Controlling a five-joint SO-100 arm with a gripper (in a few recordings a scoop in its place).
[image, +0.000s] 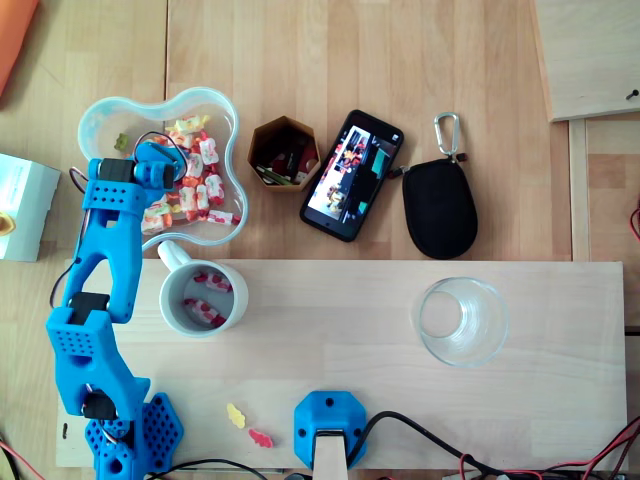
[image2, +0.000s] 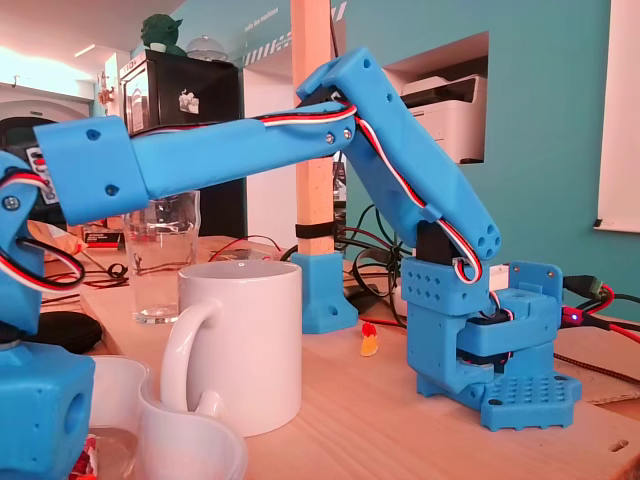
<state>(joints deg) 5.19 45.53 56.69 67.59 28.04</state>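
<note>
Overhead view: pincer (image: 172, 178), state untellable, in one candy bowl (image: 100, 114); one mug (image: 170, 302), two loose candies (image: 237, 416).

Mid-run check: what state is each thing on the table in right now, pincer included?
pincer: down in the bowl, open or shut unclear.
bowl: upright, holding many wrapped candies.
white mug: upright, a few candies inside.
glass: upright, empty.
brown cup: upright, partly filled.
pouch: flat, looks zipped shut.

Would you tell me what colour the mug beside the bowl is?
The mug is white, clearest in the fixed view.
</note>
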